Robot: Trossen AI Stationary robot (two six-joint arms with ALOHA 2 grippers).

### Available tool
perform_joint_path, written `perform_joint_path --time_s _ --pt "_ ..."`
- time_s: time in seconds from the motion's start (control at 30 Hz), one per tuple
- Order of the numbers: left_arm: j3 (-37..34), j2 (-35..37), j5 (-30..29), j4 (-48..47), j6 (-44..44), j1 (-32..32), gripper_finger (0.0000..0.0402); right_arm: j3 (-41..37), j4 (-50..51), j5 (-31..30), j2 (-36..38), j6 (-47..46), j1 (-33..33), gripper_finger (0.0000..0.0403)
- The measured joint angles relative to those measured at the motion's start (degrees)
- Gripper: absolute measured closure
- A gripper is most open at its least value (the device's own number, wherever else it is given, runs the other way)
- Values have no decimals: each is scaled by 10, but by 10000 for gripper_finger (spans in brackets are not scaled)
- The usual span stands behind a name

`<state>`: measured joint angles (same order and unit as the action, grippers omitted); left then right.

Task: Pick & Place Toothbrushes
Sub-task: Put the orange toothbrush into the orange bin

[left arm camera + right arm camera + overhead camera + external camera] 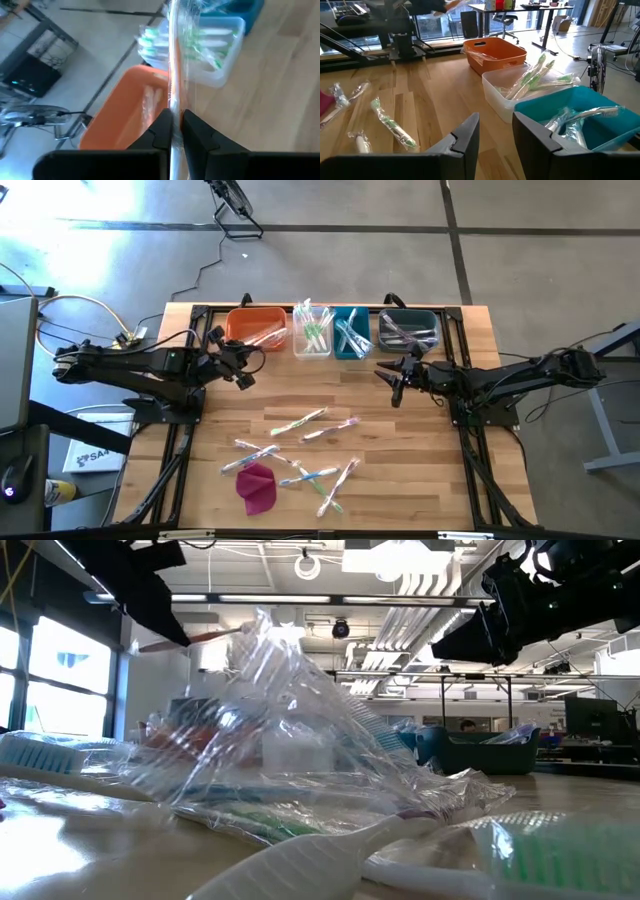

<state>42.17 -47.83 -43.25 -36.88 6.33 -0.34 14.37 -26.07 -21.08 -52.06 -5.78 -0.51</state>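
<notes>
Your left tool [243,370] is pinched shut on a clear-wrapped toothbrush with a pinkish-orange handle [176,75], holding it just above the near edge of the orange plastic bin [256,327] at the left end of the row of four bins. Right of that bin sit the clear tub of green-handled brushes [311,338], the teal bin [352,340] and the dark grey bin [408,331], while the other wrapped toothbrushes [300,421] lie scattered on the wooden desk [420,460] beside a magenta cloth lump [258,486]. Your right tool [393,383] hangs near the grey bin with its fingers partly apart, holding nothing.
</notes>
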Motion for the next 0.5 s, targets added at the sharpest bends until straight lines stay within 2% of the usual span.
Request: perform_joint_path --time_s 0.1,0.23,0.5 --pt "0 0 -17 -2 0 4 380 0 1 0 0 0 0 293" --pt "0 0 -16 -2 0 45 380 0 3 0 0 0 0 293" --pt "1 -16 82 5 -38 181 380 0 3 0 0 0 0 293"
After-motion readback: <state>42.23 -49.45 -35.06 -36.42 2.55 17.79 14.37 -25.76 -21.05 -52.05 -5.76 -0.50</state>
